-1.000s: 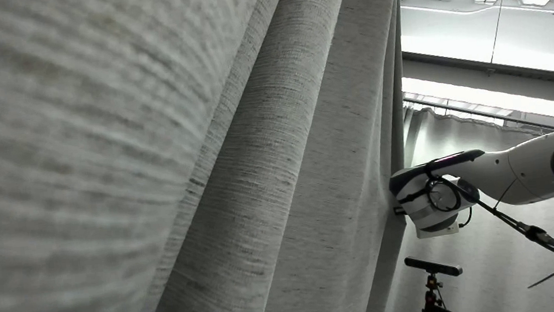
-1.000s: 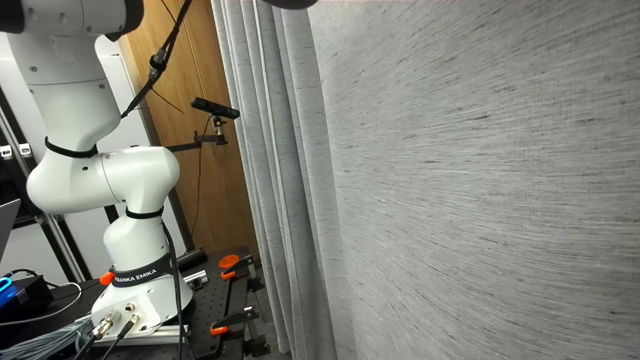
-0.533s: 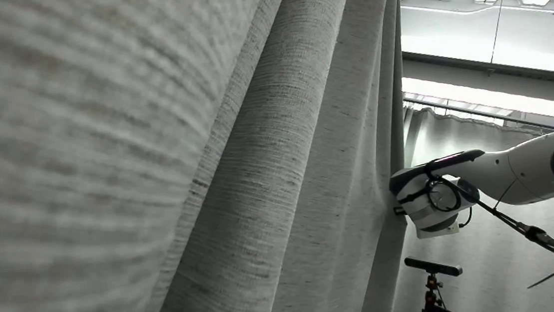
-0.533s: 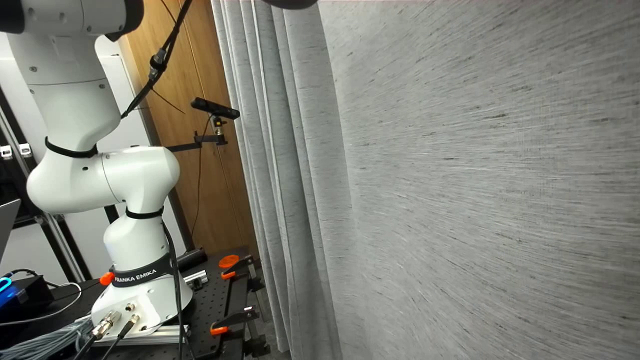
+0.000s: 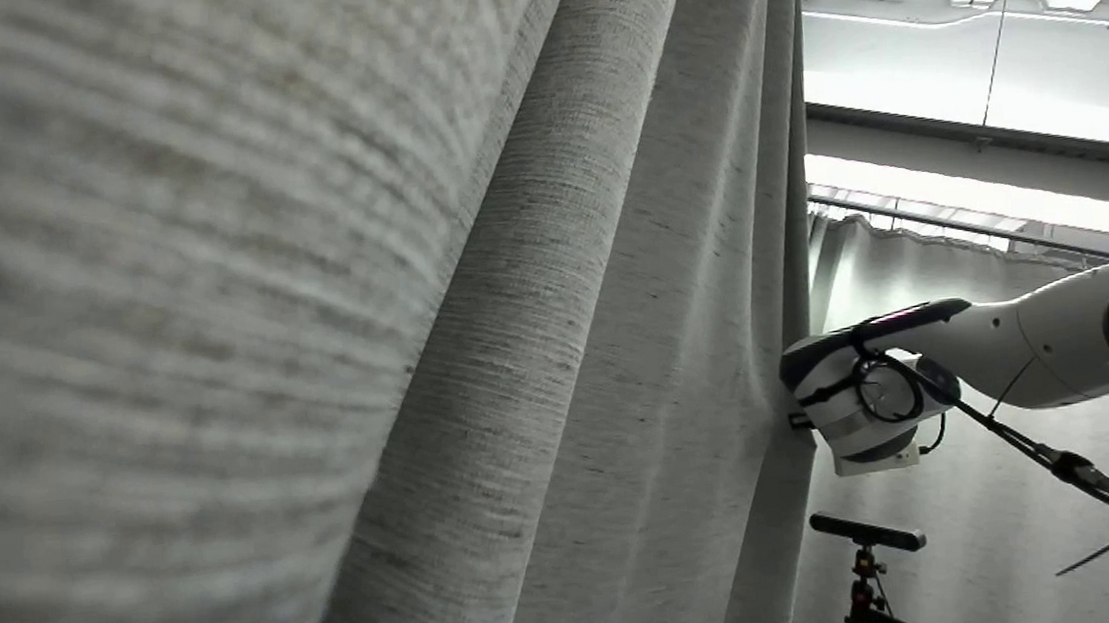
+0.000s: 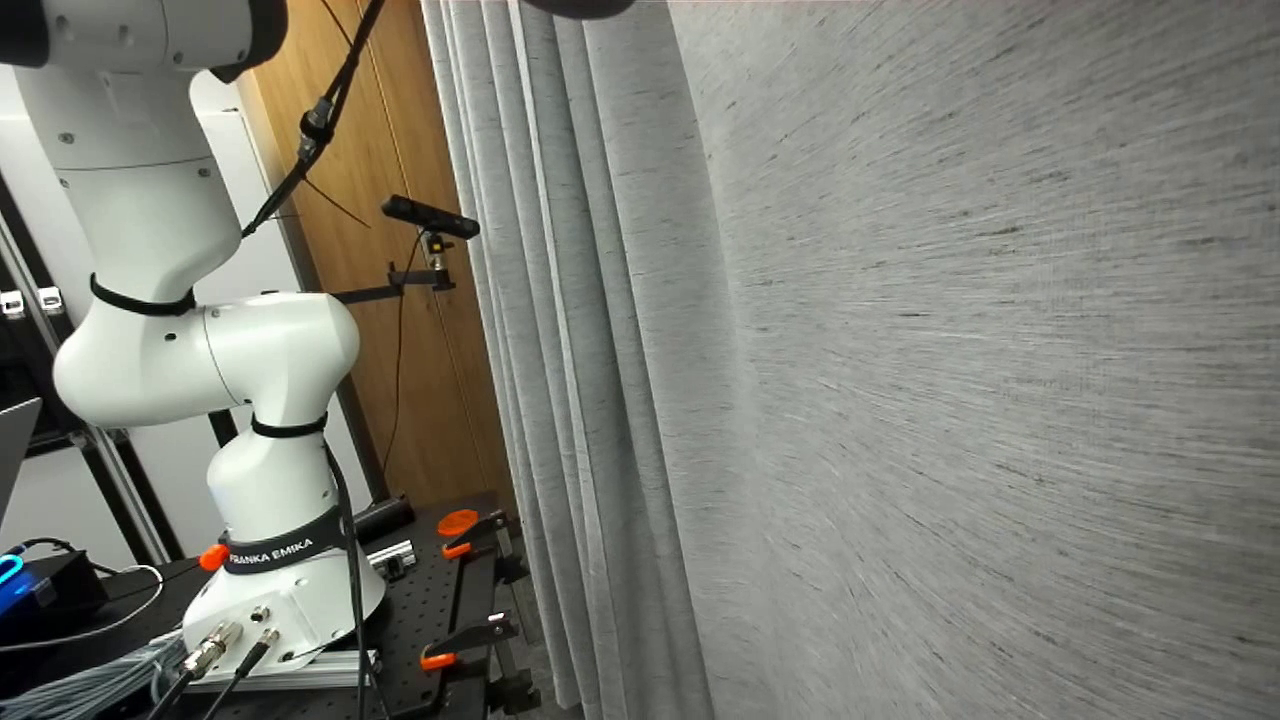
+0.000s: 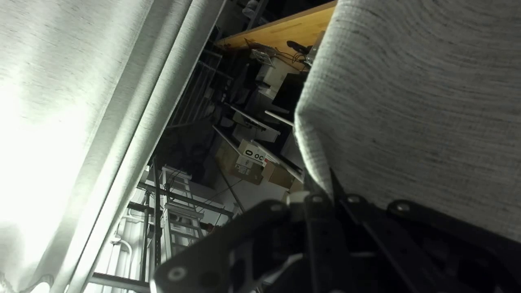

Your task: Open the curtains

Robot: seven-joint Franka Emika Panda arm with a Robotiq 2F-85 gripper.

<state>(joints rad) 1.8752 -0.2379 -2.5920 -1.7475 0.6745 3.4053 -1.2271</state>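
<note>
The curtains are light-grey streaky fabric in long folds. A large panel (image 5: 618,346) fills the left and middle of an exterior view, and folded fabric (image 6: 900,350) fills the right of an exterior view. My gripper (image 5: 801,420) is at the panel's far edge; the arm's white wrist is right beside the fabric. In the wrist view the gripper's dark fingers (image 7: 320,181) are closed around the pinched edge of a curtain (image 7: 407,101), which spreads to the right. Another curtain (image 7: 101,101), brightly lit, hangs at the left, with a gap between them.
A camera on a stand (image 5: 865,531) is below the gripper; it also shows in an exterior view (image 6: 430,216). The arm base stands on a black table (image 6: 410,620) with clamps. A cable (image 5: 1080,471) hangs from the arm. Through the gap are boxes (image 7: 248,162) and a ladder (image 7: 183,203).
The arm and gripper have not visibly moved. The curtain folds have swayed; in an exterior view the near panel's fold has shifted right, and creases near the gripper have changed shape.
</note>
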